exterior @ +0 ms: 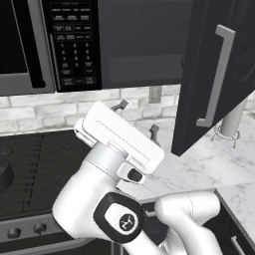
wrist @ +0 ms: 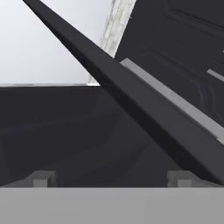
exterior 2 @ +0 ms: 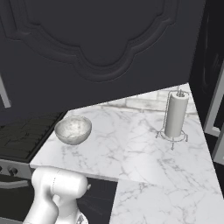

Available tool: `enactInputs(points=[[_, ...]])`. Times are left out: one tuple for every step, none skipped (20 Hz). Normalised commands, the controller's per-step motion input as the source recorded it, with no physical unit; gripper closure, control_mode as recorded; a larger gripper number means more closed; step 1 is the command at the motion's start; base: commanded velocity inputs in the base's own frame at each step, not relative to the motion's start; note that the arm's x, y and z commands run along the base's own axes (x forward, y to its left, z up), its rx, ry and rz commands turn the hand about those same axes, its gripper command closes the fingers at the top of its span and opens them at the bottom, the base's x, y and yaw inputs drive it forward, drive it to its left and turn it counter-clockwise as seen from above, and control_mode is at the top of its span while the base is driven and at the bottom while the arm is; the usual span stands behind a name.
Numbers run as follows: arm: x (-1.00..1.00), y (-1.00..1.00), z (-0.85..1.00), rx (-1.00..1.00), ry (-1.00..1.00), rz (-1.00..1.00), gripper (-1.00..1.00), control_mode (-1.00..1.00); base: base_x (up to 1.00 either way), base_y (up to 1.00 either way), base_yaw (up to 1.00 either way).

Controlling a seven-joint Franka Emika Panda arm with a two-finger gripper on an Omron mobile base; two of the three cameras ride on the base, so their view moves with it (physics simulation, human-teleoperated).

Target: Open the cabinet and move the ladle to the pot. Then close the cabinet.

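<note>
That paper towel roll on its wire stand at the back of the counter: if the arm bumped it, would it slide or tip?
The paper towel roll stands tall and narrow on a small wire stand, so it probably tips rather than slides. It looks light. The marble counter looks smooth, so a low push might skid it instead.

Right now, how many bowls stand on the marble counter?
1. The pale speckled bowl stands on the marble counter near the stove's edge, left of the paper towel roll. The open cabinet door may hide others.

Cabinet (wrist: 144,109) door edge (handle beside) crosses diagonally.
</note>
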Motion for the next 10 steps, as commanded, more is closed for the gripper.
enactInputs(points=[[0.27, 0.0, -0.04, 0.0, -0.02, 0.0, -1.0, -1.0, 0.0, 0.0, 0.0], [0.31, 0.0, -0.01, 0.0, -0.03, 0.0, -1.0, -1.0, 0.0, 0.0, 0.0], [0.24, 0.0, 0.0, 0.0, -0.04, 0.0, -1.0, -1.0, 0.0, 0.0, 0.0], [0.19, 0.0, 0.0, 0.0, -0.05, 0.0, -1.0, -1.0, 0.0, 0.0, 0.0], [0.06, 0.0, 0.0, 0.0, -0.09, 0.0, -1.0, -1.0, 0.0, 0.0, 0.0], [0.07, -0.03, -0.06, 0.0, -0.08, 0.0, -1.0, -1.0, 0.0, 0.0, 0.0], [0.09, -0.04, -0.09, 0.0, -0.07, 0.0, -1.0, -1.0, 0.0, 0.0, 0.0], [0.1, -0.04, -0.08, 0.0, -0.07, 0.0, -1.0, -1.0, 0.0, 0.0, 0.0], [0.16, -0.04, -0.08, 0.0, -0.06, 0.0, -1.0, -1.0, 0.0, 0.0, 0.0], [0.04, -0.04, 0.0, 0.0, -0.1, 0.0, -1.0, -1.0, 0.0, 0.0, 0.0]])
